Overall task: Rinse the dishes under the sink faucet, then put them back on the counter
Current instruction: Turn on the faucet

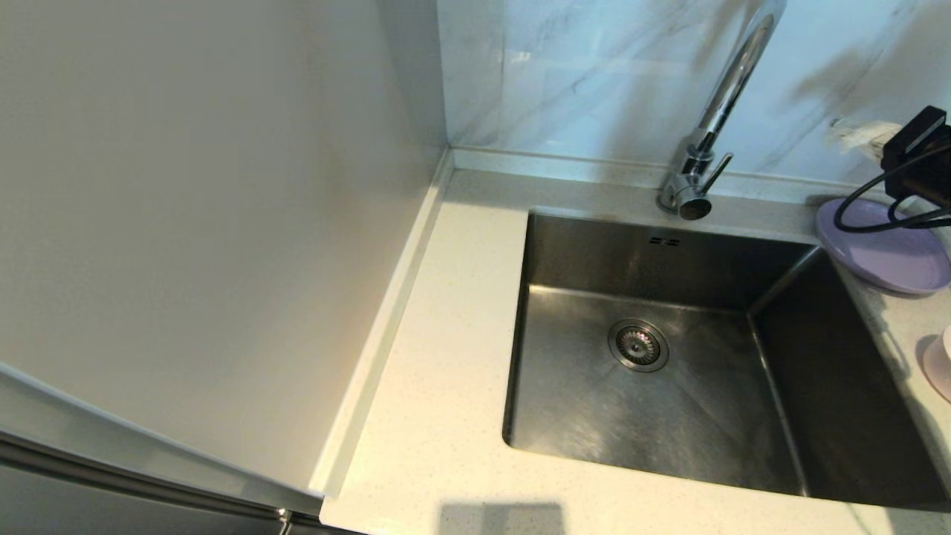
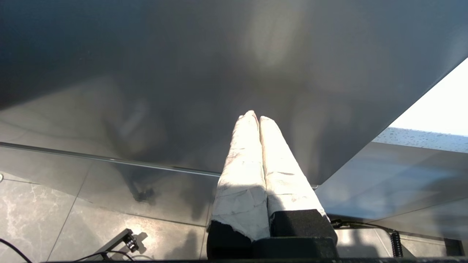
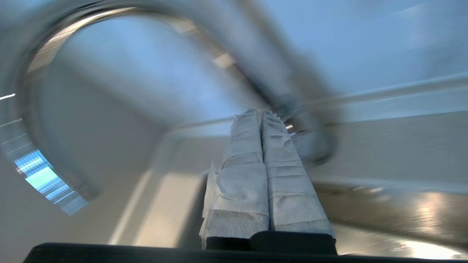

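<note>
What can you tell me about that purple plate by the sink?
The plate is round, wide and shallow, lavender, and looks like smooth plastic. It lies flat on the pale speckled counter at the sink's back right corner, its rim reaching the basin edge. It looks empty. A black cable loops above it; whether it touches is unclear.

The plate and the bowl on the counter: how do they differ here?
The plate is lavender; the bowl is pale pink. The plate lies nearer the faucet, the bowl nearer the robot. The plate shows almost whole, with black cables across it; the bowl is mostly cut off by the head view's edge. Both sit on the counter right of the sink.
</note>
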Controlling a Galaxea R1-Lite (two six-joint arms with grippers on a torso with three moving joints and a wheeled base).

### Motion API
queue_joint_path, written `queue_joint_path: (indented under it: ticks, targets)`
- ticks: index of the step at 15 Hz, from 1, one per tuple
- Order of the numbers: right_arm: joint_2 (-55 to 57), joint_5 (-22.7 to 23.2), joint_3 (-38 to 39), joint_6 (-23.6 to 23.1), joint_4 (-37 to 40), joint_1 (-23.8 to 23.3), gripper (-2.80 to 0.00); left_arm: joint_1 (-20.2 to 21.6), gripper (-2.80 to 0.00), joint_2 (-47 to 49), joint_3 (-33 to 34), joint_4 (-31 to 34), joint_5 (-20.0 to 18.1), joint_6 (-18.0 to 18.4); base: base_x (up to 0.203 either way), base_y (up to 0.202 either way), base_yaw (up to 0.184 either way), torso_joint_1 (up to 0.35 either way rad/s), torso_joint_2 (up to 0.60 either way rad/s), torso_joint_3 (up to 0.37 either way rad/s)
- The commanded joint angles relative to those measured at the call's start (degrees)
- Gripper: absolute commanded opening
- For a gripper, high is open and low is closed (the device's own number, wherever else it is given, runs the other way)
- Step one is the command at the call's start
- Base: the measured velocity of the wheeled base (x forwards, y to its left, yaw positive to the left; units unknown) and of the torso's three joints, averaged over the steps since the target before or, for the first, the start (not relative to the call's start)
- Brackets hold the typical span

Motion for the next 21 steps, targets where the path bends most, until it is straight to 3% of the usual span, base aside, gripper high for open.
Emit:
queue_joint_path:
  ticks: [1,2,8,14,21]
  targets:
    - [3.75,-9.53,-3.99,-2.88,2.06,2.24,-2.80,0.02,-2.80,0.00,0.00,0.02,0.01,-0.02,0.000,0.000,0.000,0.000,0.00,0.000]
    - [4.50,-12.66,-5.12,-4.62,2.56,4.05,-2.80,0.02,-2.80,0.00,0.00,0.02,0.01,-0.02,0.000,0.000,0.000,0.000,0.00,0.000]
    - [9.95,-20.32,-14.07,-6.56,6.89,10.27,-2.80,0.02,-2.80,0.00,0.00,0.02,0.01,-0.02,0.000,0.000,0.000,0.000,0.00,0.000]
    - [12.34,-20.84,-17.74,-11.65,9.57,10.77,-2.80,0.02,-2.80,0.00,0.00,0.02,0.01,-0.02,0.000,0.000,0.000,0.000,0.00,0.000]
    - [12.34,-19.77,-18.18,-11.73,11.34,11.19,-2.80,0.02,-2.80,0.00,0.00,0.02,0.01,-0.02,0.000,0.000,0.000,0.000,0.00,0.000]
